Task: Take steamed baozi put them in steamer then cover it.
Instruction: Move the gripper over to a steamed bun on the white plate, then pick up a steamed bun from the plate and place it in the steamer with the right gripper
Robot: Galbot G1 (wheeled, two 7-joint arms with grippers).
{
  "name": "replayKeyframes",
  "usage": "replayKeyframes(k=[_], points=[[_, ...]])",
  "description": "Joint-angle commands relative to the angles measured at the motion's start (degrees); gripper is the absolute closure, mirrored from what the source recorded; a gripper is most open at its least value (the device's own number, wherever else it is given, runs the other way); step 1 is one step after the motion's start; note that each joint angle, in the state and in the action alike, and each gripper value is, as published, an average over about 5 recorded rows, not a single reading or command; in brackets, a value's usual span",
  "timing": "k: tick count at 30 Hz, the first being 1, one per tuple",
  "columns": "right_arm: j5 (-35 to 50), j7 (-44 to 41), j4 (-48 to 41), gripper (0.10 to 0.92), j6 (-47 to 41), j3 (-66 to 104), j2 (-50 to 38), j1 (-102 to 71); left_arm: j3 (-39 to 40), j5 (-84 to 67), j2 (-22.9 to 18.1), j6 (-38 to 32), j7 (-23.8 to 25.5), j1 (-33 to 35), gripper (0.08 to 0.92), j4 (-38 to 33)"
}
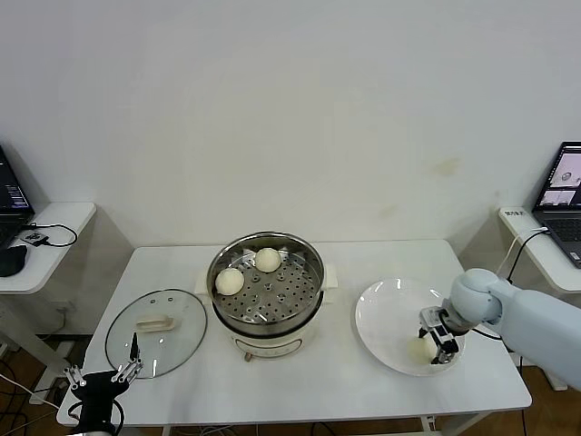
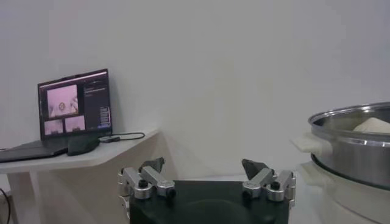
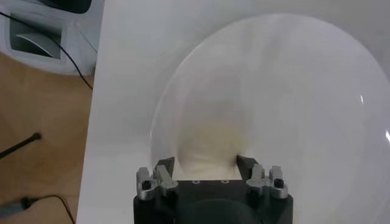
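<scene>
- Now my right gripper [image 1: 438, 344] is down on the plate [image 1: 377, 313], its fingers set on either side of a bun [image 1: 423, 347] and nearly pinching it; I judge the grip not yet firm.
- That bun lies right between my fingertips, at the near side of the plate; in the right wrist view it bulges up between them [image 3: 207, 159]. It is round, so no long axis matters.
- The steamer [image 1: 265, 283] stands well to the left of this hand, at the table's middle, with two buns [image 1: 230, 281] already on its tray. The coming move is, I think, a lift and a carry leftward over the rim.
- The right arm is clearly nearer the plate; my left gripper [image 1: 102, 375] waits spread wide at the table's near left edge, just beside the lid [image 1: 156, 342].
- The lid lies flat on the white table [image 1: 300, 381], left of the steamer, handle up.
- White wall behind; side desks with laptops stand on both sides.
</scene>
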Motion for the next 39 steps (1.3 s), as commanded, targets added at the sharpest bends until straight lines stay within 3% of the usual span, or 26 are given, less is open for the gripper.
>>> replayKeyframes(k=[1,16,27,39], points=[[1.1,-0.1,-0.5,0.396,0.1,0.8,0.7,1.8,0.0,0.0,0.1,0.1,0.0,-0.1,0.177,-0.2],[10.9,-1.6,-1.5,0.431,-0.7,-1.8,4.9,24.2,-0.6,-0.7,0.8,0.1,-0.1,0.1,0.177,-1.2],[19.4,-0.8,-3.4,0.431,-1.9,-9.3,16.0,41.5,-0.8,-0.9,1.1,0.1,-0.2,-0.1,0.177,-1.6],[22.9,2.2,-4.0,0.423,-1.3,-14.2,28.9,40.7,-1.5,-1.1,1.0,0.4,-0.2,-0.9,0.177,-1.5]])
